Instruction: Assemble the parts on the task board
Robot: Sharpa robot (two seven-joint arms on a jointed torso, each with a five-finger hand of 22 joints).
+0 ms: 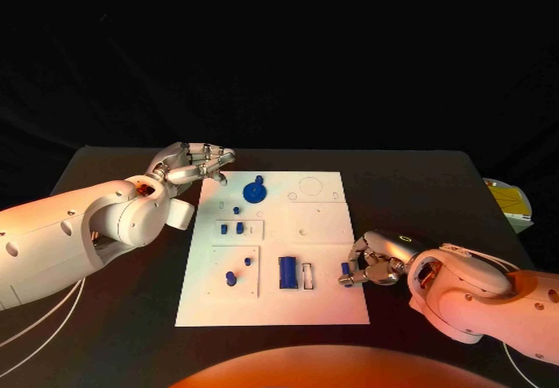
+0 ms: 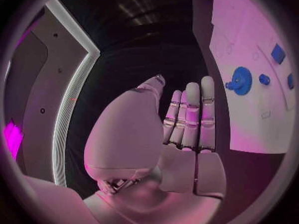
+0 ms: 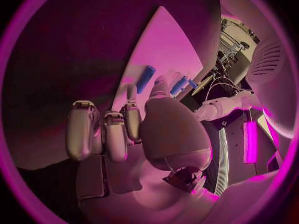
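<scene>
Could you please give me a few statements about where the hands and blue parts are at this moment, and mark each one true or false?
1. The right hand holds a small blue part at the task board's right edge. True.
2. The left hand grips the blue gear. False: it holds nothing, its fingers bent, off the board's far left corner; the gear lies on the board.
3. A long blue block lies on the board beside a rectangular slot. True.
4. The blue gear sits on the black table, off the board. False: it is on the board's far part.
</scene>
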